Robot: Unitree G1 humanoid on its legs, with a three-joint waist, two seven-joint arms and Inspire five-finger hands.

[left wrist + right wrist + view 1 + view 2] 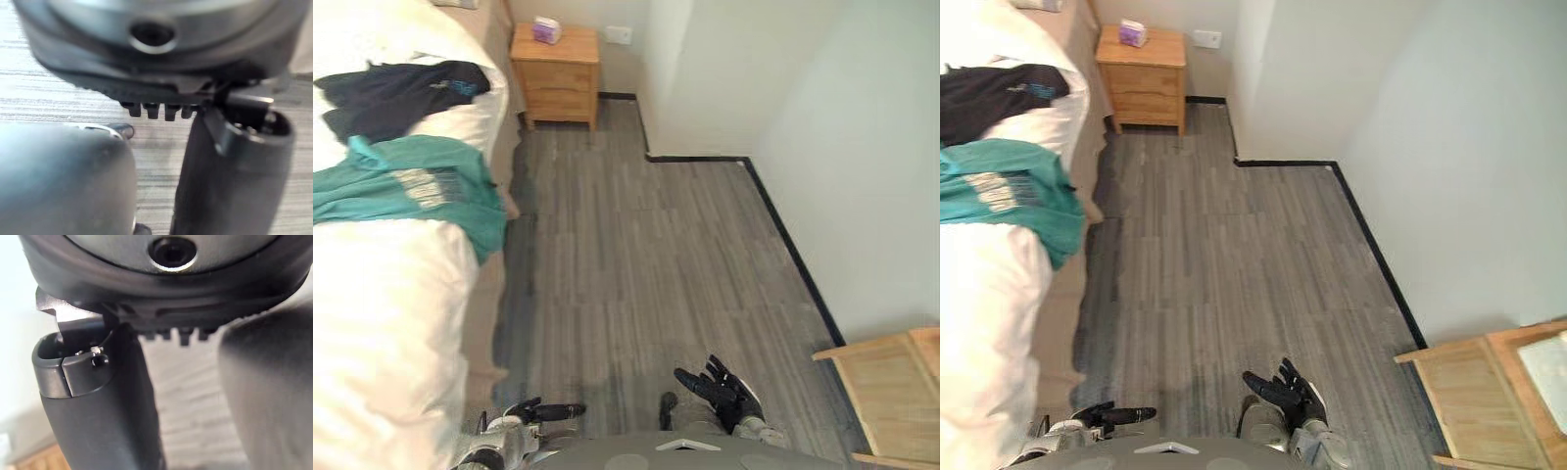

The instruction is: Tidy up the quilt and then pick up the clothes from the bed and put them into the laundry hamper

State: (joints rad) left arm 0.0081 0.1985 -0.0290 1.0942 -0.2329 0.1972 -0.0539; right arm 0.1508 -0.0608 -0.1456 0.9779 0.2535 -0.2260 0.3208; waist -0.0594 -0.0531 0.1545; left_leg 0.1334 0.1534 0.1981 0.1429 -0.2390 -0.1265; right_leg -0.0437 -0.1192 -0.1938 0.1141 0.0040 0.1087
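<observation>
- Your left hand (530, 412) hangs low at seven o'clock, fingers out straight and holding nothing.
- Your right hand (726, 394) sits at five o'clock, fingers spread and loose, and it is empty too.
- The white quilt (382, 323) covers the bed (492, 313) along your nine o'clock side, well apart from both hands.
- The clothes lie on top of it: a teal garment (411, 191) at ten o'clock with one corner drooping over the bed's edge, and a black garment (391, 98) just beyond it at eleven.
- My read is that the quilt step hasn't begun, so turn to nine o'clock and square up to the bed first.
- Take the quilt's near edge with both hands, spaced wide, and pull evenly so it lies flat.
- Watch that drooping teal corner, because a hard tug could slide the garment onto the floor (636, 264).
- Count: one quilt, two garments, two free hands.
- Also one wooden nightstand (558, 78) at twelve o'clock with one small purple box (546, 29) on top.
- One wooden frame (891, 392) sits at four o'clock, and I can't tell whether it is the hamper.
</observation>
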